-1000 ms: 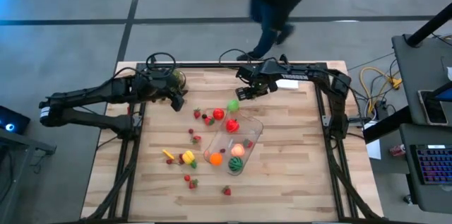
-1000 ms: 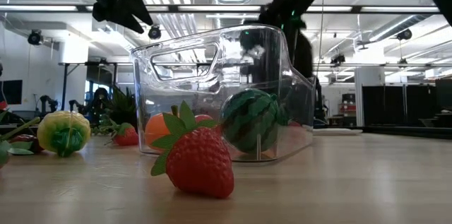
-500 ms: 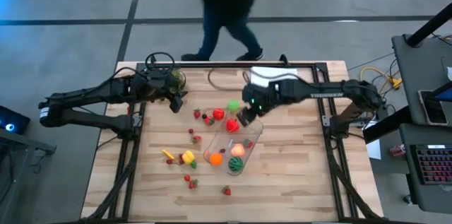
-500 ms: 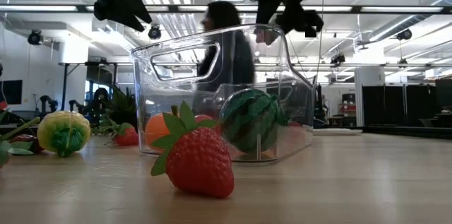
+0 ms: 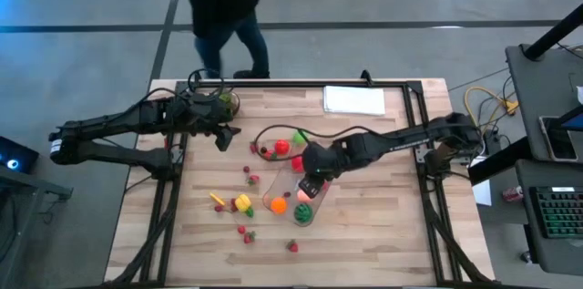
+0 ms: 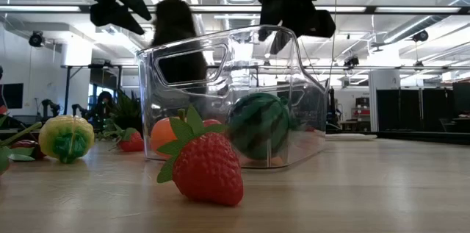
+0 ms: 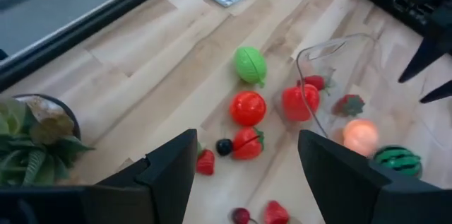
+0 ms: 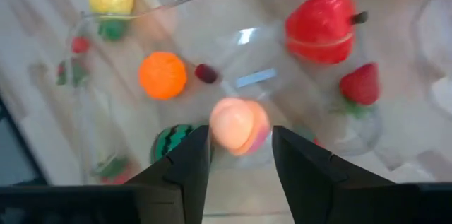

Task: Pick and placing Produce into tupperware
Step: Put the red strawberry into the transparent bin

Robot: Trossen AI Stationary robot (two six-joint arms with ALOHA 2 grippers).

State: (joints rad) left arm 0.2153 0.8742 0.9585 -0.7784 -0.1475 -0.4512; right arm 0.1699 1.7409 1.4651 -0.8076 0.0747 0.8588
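From above, your right gripper [image 5: 311, 185] hangs over the clear tub [image 5: 321, 172] at mid-table, while your left gripper [image 5: 222, 135] waits near the potted plant [image 5: 228, 100]. Loose toy produce [image 5: 242, 203] lies beside the tub.

At table height, a strawberry [image 6: 203, 164] sits in front of the tub, a watermelon [image 6: 258, 126] inside it.

Your left wrist shows its fingers [image 7: 169, 174] apart, empty.

Your right wrist shows fingers [image 8: 189, 164] apart above a peach [image 8: 239, 126], an orange [image 8: 162, 75] and a red pepper [image 8: 320, 27].
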